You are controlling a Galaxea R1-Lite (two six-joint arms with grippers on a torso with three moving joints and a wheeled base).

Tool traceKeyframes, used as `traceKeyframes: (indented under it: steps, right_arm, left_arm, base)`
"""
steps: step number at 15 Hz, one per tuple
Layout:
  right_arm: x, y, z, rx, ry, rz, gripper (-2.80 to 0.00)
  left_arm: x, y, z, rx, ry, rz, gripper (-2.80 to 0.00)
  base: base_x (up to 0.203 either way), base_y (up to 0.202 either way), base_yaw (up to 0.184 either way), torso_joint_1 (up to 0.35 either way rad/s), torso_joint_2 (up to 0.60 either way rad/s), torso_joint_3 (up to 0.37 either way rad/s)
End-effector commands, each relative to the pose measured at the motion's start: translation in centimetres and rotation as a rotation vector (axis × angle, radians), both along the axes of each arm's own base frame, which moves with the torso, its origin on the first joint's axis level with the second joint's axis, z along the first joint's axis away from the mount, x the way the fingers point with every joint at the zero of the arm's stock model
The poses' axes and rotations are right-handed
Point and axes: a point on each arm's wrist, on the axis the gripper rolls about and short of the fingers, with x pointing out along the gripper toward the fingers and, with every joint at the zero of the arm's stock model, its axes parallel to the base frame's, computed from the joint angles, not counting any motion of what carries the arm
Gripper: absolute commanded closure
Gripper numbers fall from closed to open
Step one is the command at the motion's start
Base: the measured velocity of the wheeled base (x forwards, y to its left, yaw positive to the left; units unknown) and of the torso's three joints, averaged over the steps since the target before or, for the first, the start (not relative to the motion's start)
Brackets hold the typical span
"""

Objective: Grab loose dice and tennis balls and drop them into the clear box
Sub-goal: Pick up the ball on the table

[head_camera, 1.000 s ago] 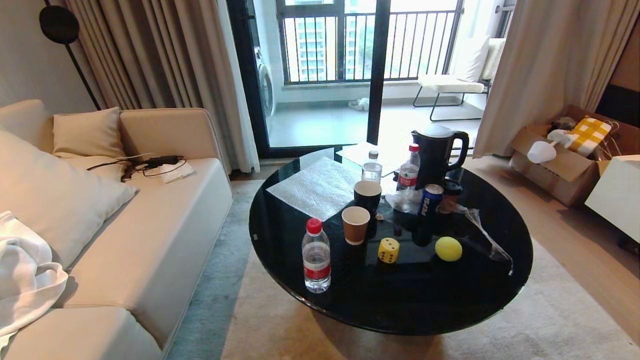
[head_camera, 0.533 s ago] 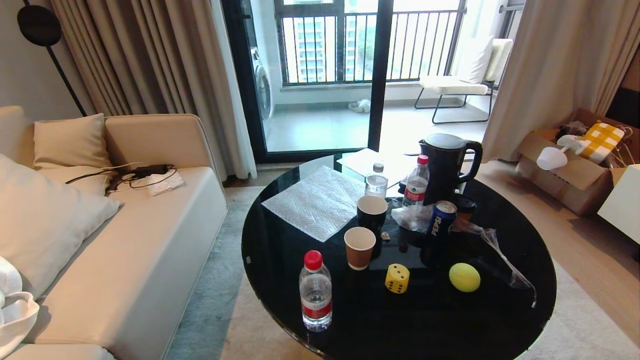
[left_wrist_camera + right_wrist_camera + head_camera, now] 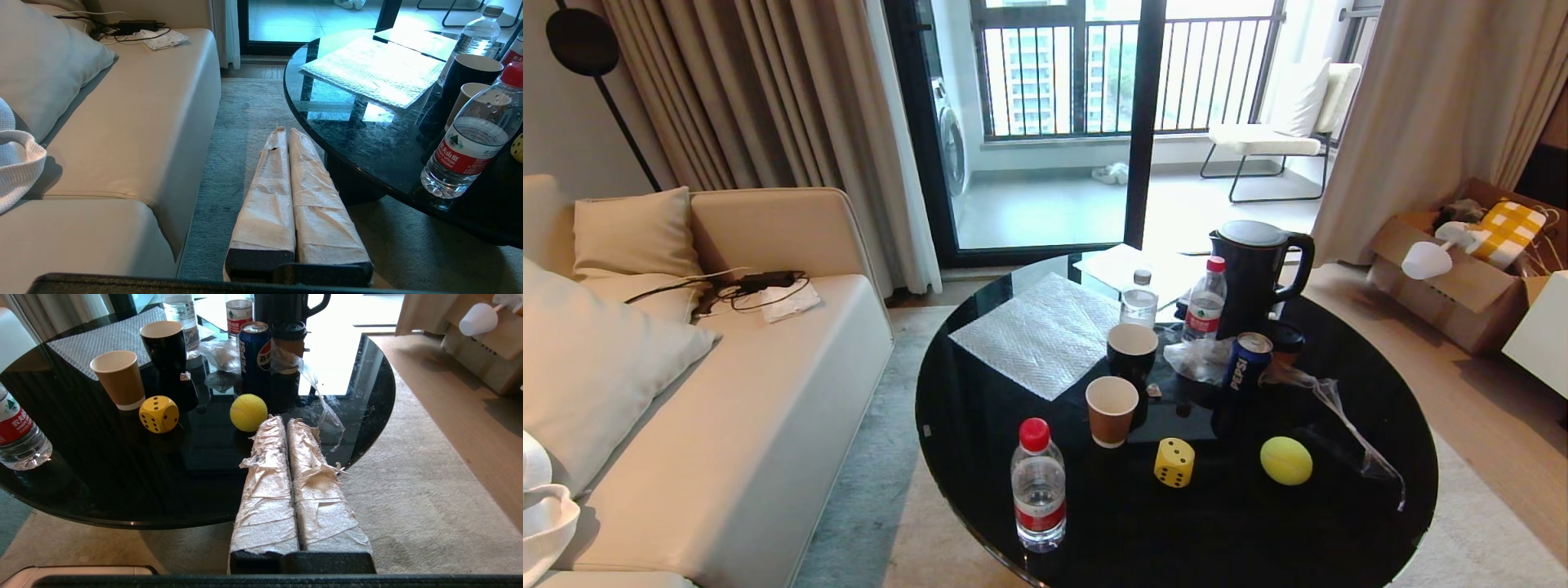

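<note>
Both arms are high at the near side of the round black table (image 3: pixel 980 425). The right gripper (image 3: pixel 286 424) has its two paper-wrapped fingers pressed together with nothing between them; its tips point over the table's near edge, well above the tennis ball (image 3: pixel 1286 461). The left gripper (image 3: pixel 284 132) is also closed and empty, above the carpet between the table and the sofa (image 3: pixel 768 392). Neither gripper appears in the head view. On the near half of the table stands a water bottle (image 3: pixel 1038 483) with a red cap. To its right sits the yellow die (image 3: pixel 1174 462), a cube with rounded corners and black pips, and further right, well apart from it, is the tennis ball, plain matte yellow-green. Behind the die is a brown paper cup (image 3: pixel 1112 410), then a black cup (image 3: pixel 1132 353), and beside them a blue Pepsi can (image 3: pixel 1245 360) with crumpled clear plastic (image 3: pixel 1339 408) trailing toward the table's right edge. At the far side stand a black kettle (image 3: pixel 1258 273), two more bottles and a white textured sheet (image 3: pixel 1041 331). I can see only one die and one ball, and no clear box in any view. The table's near rim is cut off in the head view.
</note>
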Motion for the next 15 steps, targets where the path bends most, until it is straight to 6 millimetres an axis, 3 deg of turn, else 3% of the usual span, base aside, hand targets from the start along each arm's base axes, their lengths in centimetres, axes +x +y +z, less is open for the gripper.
traceKeyframes:
  steps: [1,7,15]
  right_arm:
    - [0.03,0.00,-0.10,0.001,0.005,0.000,0.00]
    - [0.03,0.00,-0.08,0.001,0.004,0.000,0.00]
    - [0.03,0.00,-0.08,0.000,0.004,0.000,0.00]
  left_arm:
    - [0.01,0.00,-0.03,0.000,0.000,0.000,0.00]
    - [0.01,0.00,-0.04,0.000,0.002,0.000,0.00]
    - [0.00,0.00,0.00,0.000,0.000,0.000,0.00]
  base:
    - [0.000,0.000,0.000,0.000,0.00,0.000]
    - [0.000,0.000,0.000,0.001,0.00,-0.030]
    - [0.000,0.000,0.000,0.004,0.00,-0.189]
